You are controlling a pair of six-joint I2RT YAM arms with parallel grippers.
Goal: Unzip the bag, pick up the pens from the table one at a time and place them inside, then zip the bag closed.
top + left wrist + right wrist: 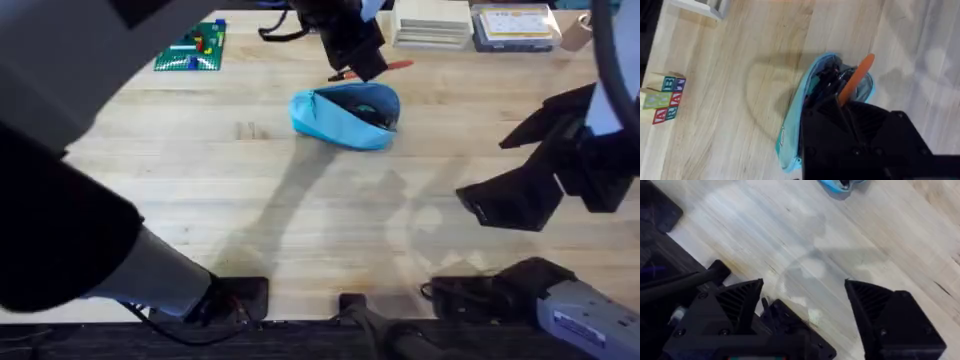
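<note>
Looming dark and blurred at the lower left of the overhead view, the left arm reached across to the far edge of the table point(300, 220), where its gripper point(352, 62) hung just beyond the bag point(345, 117); an orange pen point(398, 66) stuck out past the fingers toward the far right. That bag lay near the far middle of the table, unzipped, its mouth gaping and dark inside. From the left wrist, the gripper point(842, 102) was clamped on the orange pen point(858, 77), whose long axis lay roughly level above the open bag point(792, 122), both ends still in the air over dark contents I took for the black pen, though I could not be sure. Letting go there looked likely to drop it in. Some lettered blocks point(662, 97) sat well apart. From the right wrist, the right gripper point(805, 295) was spread wide and empty over bare table near the right edge, the bag point(842, 185) well away.
</note>
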